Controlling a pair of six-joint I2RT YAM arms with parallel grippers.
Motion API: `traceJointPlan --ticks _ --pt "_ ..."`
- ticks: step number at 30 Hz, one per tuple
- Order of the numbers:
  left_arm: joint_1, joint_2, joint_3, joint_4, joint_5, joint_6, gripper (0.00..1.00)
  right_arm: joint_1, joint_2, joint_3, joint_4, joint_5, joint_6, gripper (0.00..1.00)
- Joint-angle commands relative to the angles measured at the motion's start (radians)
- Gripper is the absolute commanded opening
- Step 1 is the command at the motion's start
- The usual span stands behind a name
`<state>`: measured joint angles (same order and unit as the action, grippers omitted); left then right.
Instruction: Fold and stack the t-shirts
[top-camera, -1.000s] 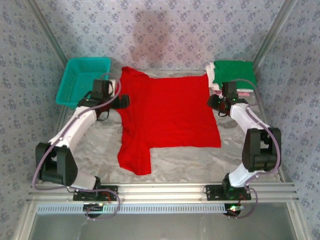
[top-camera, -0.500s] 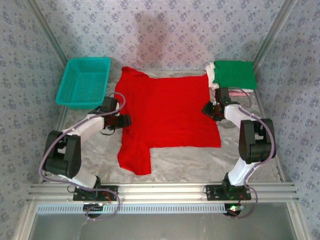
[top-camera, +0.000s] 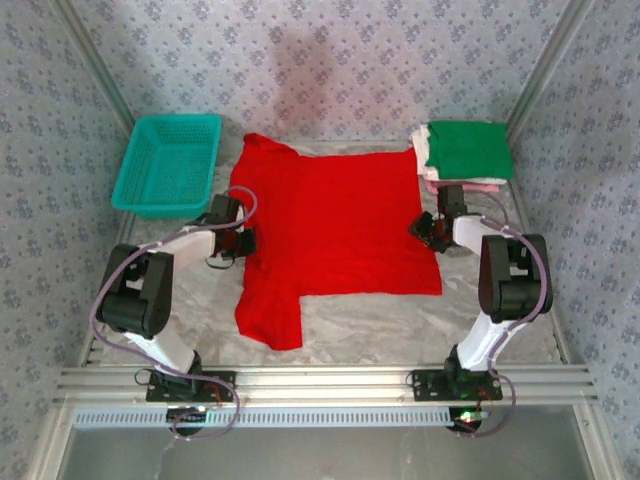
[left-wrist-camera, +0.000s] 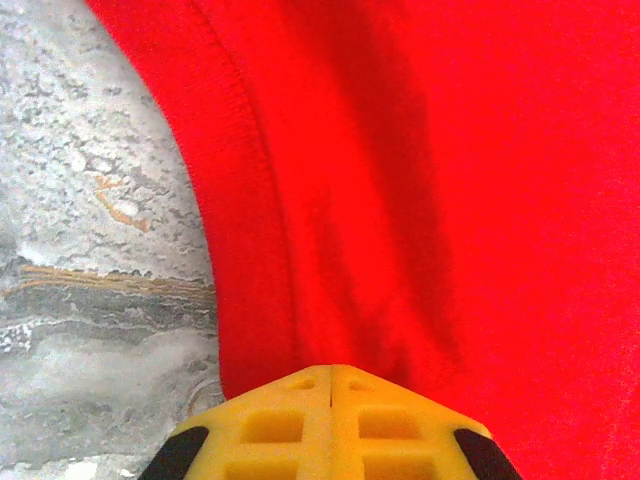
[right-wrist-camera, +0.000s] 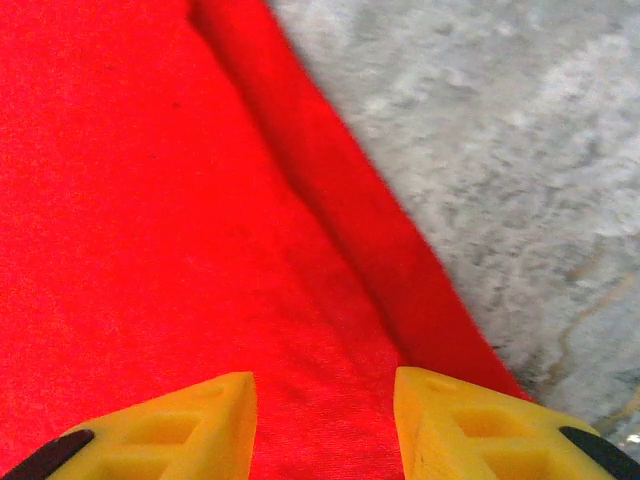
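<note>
A bright red t-shirt (top-camera: 335, 225) lies spread flat mid-table, one sleeve trailing toward the near left. My left gripper (top-camera: 243, 241) sits at its left hem. In the left wrist view the yellow fingertips (left-wrist-camera: 300, 385) meet tight at the gripper (left-wrist-camera: 331, 369), pinching the red t-shirt (left-wrist-camera: 420, 180), whose creases run into them. My right gripper (top-camera: 425, 228) is at the shirt's right edge. There the gripper (right-wrist-camera: 325, 400) stands open, its fingers (right-wrist-camera: 200, 420) resting astride the red t-shirt (right-wrist-camera: 150, 200). A green folded t-shirt (top-camera: 466, 148) tops white and pink ones (top-camera: 436, 183) at the back right.
A teal mesh basket (top-camera: 168, 165) stands at the back left. Grey marbled table (top-camera: 380, 320) shows bare in front of the shirt. Patterned walls close in on three sides, and the metal frame rail (top-camera: 330, 380) runs along the near edge.
The left gripper came nearer along the shirt's left edge, dropped onto the hem and shut. The right gripper shifted slightly nearer along the right edge, jaws unchanged.
</note>
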<state>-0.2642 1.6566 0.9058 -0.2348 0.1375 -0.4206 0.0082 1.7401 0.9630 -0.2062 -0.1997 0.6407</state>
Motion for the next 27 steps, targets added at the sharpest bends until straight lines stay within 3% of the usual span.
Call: traceJointPlan --ticks 1,10,12,13,15,18,21,27 --pt "0.011 -0.058 0.008 -0.036 -0.041 -0.007 0.0 -0.027 0.019 -0.023 0.009 -0.015 0.051 0.43" --pt "0.118 -0.19 -0.019 -0.126 -0.083 0.004 0.0 -0.066 0.041 -0.048 0.029 -0.027 0.086 0.42" --pt "0.129 -0.192 -0.011 -0.124 -0.03 0.027 0.0 -0.069 0.048 -0.051 0.044 -0.043 0.093 0.41" --pt "0.121 -0.183 0.004 -0.133 0.01 0.032 0.04 -0.07 0.051 -0.052 0.05 -0.048 0.096 0.41" --pt "0.072 -0.158 0.03 -0.161 0.029 0.022 0.38 -0.068 0.055 -0.05 0.051 -0.05 0.097 0.41" --pt "-0.016 -0.134 0.043 -0.182 0.028 -0.007 0.44 -0.068 0.055 -0.048 0.053 -0.049 0.098 0.41" --pt "-0.063 -0.124 0.01 -0.132 0.026 -0.041 0.56 -0.068 0.056 -0.05 0.046 -0.034 0.099 0.41" --pt "-0.072 -0.061 0.005 -0.112 0.034 -0.044 0.58 -0.084 0.052 -0.058 0.05 -0.031 0.114 0.39"
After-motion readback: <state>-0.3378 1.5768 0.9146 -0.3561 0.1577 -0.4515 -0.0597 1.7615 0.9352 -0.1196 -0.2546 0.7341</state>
